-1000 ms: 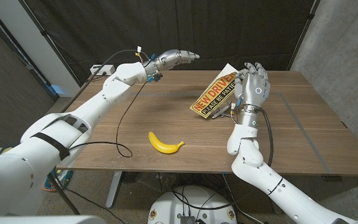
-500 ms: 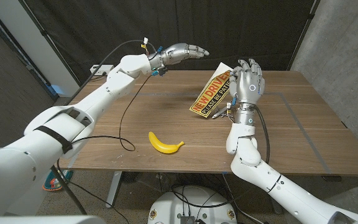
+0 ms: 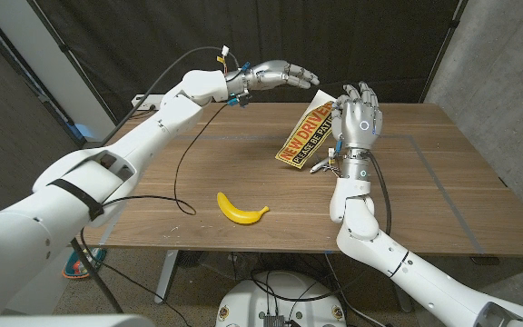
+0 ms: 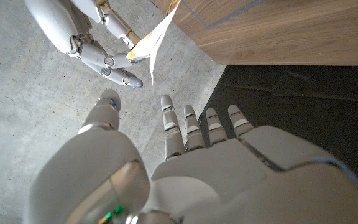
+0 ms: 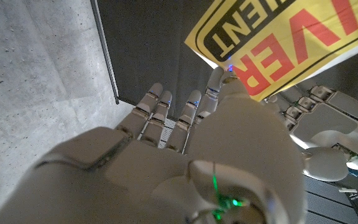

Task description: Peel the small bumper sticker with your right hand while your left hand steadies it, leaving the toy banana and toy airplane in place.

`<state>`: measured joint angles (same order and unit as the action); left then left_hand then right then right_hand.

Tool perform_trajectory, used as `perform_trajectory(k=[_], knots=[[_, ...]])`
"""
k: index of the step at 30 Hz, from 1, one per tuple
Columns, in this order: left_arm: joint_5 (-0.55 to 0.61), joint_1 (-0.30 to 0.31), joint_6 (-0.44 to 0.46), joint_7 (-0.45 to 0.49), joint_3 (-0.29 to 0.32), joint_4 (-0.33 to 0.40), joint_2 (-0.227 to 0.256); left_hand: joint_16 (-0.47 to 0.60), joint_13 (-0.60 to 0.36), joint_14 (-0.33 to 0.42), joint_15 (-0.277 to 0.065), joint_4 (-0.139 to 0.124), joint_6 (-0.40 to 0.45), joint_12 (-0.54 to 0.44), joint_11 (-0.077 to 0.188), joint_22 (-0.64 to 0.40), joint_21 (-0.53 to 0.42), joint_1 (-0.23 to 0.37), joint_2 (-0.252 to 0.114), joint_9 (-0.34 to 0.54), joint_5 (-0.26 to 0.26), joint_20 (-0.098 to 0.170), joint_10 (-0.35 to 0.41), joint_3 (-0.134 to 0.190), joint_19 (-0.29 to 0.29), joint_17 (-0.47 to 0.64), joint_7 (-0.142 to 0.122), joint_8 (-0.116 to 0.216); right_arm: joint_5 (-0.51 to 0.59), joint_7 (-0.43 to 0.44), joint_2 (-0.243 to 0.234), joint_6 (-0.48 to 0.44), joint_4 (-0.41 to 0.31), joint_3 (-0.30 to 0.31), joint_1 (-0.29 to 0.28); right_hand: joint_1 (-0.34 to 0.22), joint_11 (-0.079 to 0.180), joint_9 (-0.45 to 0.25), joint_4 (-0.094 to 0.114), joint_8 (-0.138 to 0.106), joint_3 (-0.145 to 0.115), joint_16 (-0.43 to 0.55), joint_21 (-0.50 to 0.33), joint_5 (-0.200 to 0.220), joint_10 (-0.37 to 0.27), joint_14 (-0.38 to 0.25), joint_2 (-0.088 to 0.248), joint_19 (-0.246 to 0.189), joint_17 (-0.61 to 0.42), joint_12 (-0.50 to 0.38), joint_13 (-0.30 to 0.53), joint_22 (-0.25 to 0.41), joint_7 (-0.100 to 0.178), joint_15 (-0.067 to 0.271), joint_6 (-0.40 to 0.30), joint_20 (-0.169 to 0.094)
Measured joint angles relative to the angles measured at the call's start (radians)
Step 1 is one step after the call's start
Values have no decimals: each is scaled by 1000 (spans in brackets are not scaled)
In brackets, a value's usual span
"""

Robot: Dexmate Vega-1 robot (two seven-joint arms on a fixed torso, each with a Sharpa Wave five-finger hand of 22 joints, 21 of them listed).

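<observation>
Dark curtain behind the wooden desk: the right hand held the bumper sticker pinched upright above the desk's far side. The left hand, fingers spread and empty, had swung in from the left since a second ago, now just beside the sticker's top corner, likely about to steady it. The toy banana hadn't moved.
</observation>
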<state>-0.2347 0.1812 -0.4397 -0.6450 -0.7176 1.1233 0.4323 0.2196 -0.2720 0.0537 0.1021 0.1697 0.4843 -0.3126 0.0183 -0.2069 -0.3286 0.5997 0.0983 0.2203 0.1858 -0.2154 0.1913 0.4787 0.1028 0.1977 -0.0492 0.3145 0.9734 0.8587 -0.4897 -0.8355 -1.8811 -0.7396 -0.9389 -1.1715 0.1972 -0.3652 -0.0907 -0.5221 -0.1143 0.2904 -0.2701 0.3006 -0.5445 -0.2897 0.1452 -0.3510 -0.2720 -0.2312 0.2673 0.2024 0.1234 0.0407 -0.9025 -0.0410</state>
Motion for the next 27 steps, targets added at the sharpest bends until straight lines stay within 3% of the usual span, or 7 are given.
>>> perform_trajectory(k=[11,21,27], knots=[[95,5,17,69,-21,72,22,0,-8,4,-4,-4,2,-6,11,-2,0,38,-4,10,0,0,12,-4,0,-2,2,10,13,27,-1,29,9,-7,10,-5,0,9,4,0,4,0,0,0,0,0,5,0,-9,0,5,0,-9,0,-9,0],[137,6,25,102,-36,76,15,17,-22,39,-17,-4,134,-23,52,-5,-4,108,-55,19,-5,3,71,-4,-30,-3,-9,66,40,44,-1,49,9,-16,15,-7,0,15,-2,2,10,0,-4,-1,0,0,4,0,-14,0,5,-3,-7,0,-14,0],[126,8,21,109,-37,50,-4,34,-30,90,-54,-8,273,-48,95,-5,-19,184,-109,-3,-5,1,157,0,-72,-6,-51,93,53,48,-2,54,9,-19,15,-7,0,18,3,2,14,0,-4,-1,0,0,4,0,-19,0,5,-3,-11,0,-18,0]])
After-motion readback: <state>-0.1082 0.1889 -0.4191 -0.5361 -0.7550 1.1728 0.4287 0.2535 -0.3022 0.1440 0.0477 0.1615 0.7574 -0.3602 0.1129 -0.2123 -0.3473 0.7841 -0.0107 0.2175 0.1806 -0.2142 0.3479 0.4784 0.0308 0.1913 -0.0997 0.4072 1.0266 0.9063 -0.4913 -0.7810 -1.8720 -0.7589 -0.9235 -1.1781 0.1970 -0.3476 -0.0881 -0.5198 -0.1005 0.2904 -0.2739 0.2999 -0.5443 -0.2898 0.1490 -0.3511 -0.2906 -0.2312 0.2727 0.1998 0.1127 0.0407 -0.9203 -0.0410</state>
